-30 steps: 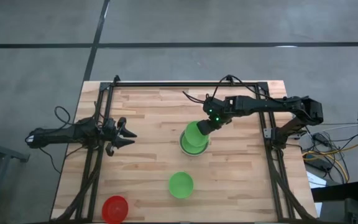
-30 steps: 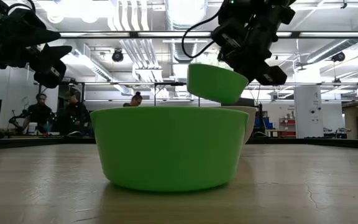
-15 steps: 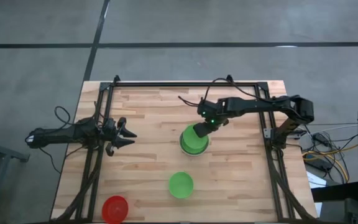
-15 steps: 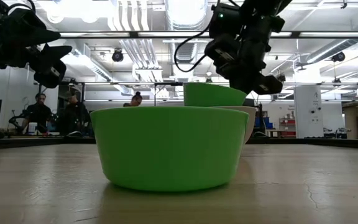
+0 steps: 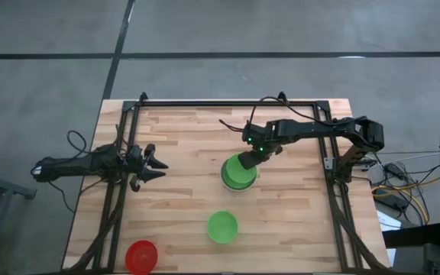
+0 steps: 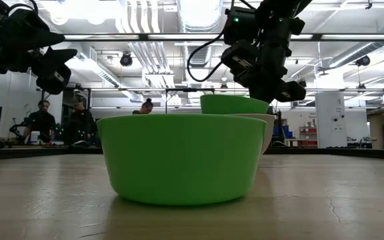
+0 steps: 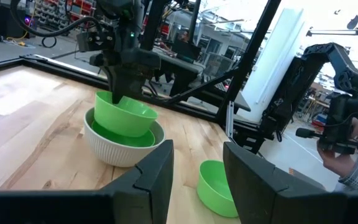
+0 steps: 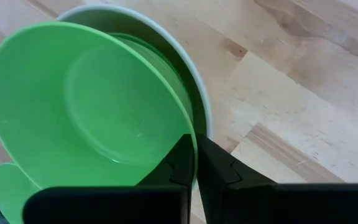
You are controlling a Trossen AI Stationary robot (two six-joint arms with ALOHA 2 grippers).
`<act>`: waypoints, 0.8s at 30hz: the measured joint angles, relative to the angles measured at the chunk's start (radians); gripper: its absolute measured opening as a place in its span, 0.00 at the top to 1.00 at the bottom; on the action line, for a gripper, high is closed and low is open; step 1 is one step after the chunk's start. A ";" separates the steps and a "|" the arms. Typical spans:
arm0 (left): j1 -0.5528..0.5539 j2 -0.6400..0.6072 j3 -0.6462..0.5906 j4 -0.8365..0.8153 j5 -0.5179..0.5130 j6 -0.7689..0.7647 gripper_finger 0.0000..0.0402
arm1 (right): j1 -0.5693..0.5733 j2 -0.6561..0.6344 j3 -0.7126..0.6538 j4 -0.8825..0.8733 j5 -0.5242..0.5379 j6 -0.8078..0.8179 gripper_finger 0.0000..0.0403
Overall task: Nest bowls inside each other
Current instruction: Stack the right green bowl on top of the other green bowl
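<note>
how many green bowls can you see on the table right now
3. One sits alone near the front. One lies nested in the white bowl mid-table. One is pinched by the right gripper, lowered partly into that stack. Others may be hidden.

A robotics lab or workshop: a butcher-block table [image 5: 182, 153] on a concrete floor [image 5: 44, 76], exposed ceiling ducts [image 6: 139, 50] at twelve o'clock, people [image 6: 43, 120] at benches around nine o'clock.

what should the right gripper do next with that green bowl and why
Probably lower a touch more, then open. The right gripper is pinched on the rim of the held green bowl, which sits tilted inside the white bowl, on another green bowl already nested there, not yet seated flat.
</note>
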 joint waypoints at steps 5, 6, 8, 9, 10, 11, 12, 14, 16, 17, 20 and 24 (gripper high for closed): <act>0.000 0.000 0.000 0.000 0.000 0.000 0.64 | 0.000 0.000 0.000 0.002 0.002 0.001 0.98; 0.000 0.000 0.000 0.000 0.000 0.000 0.64 | 0.000 0.000 0.000 0.004 0.002 0.001 0.98; 0.000 0.000 0.000 0.000 0.000 0.000 0.64 | 0.001 0.000 -0.001 0.008 0.002 0.001 0.98; 0.000 0.000 0.000 0.000 0.000 0.000 0.64 | 0.002 0.000 -0.001 0.009 0.002 0.001 0.98; 0.000 0.000 0.000 0.000 0.000 0.000 0.64 | 0.002 0.003 -0.001 0.013 0.002 0.001 0.98; 0.000 0.000 0.000 0.000 0.000 0.000 0.64 | 0.003 0.005 -0.001 0.017 0.001 0.001 0.98; 0.000 0.000 0.000 0.000 0.000 0.000 0.64 | 0.004 0.008 -0.001 0.018 -0.001 0.000 0.98; 0.000 0.000 0.000 0.000 0.000 0.000 0.64 | 0.009 0.019 -0.002 0.029 -0.003 -0.004 0.98; 0.000 0.000 0.000 0.000 0.000 0.000 0.64 | 0.013 0.026 -0.002 0.034 -0.005 -0.003 0.98; 0.000 0.000 0.000 0.000 0.000 0.000 0.64 | 0.015 0.030 -0.002 0.034 -0.005 -0.003 0.98; 0.000 0.000 0.000 0.000 0.000 0.000 0.64 | 0.016 0.039 -0.002 0.038 -0.009 -0.003 0.98; 0.000 0.000 0.000 0.000 0.000 0.000 0.64 | 0.019 0.056 -0.002 0.040 -0.010 -0.004 0.98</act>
